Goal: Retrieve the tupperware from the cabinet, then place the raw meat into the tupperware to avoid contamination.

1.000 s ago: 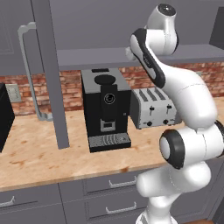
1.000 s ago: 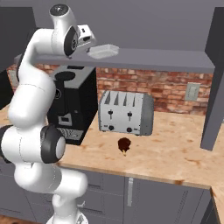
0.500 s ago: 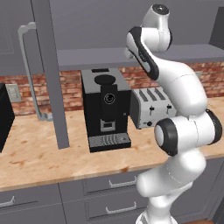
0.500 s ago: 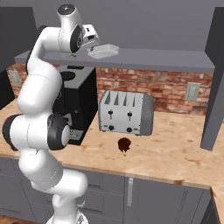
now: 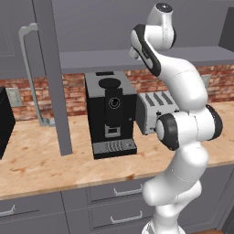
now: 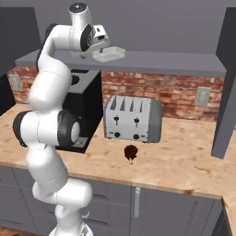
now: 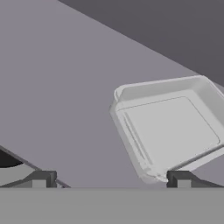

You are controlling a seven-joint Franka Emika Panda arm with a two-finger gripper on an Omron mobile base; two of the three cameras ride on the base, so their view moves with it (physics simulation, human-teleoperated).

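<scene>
Hovering wide open, the tool (image 7: 109, 178) faces one tupperware (image 7: 168, 127); one raw meat (image 6: 131, 152) below.

A kitchen: wooden counter (image 6: 193, 161), brick backsplash (image 6: 175, 94), toaster (image 6: 132, 119), coffee machine (image 5: 110, 112).

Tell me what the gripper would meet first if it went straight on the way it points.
Probably the tupperware's near rim on the cabinet shelf; the open gripper points just left of its centre, so depth is uncertain.

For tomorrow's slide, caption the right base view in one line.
Open hand reaches the tupperware on the cabinet shelf; meat waits by the toaster.
</scene>
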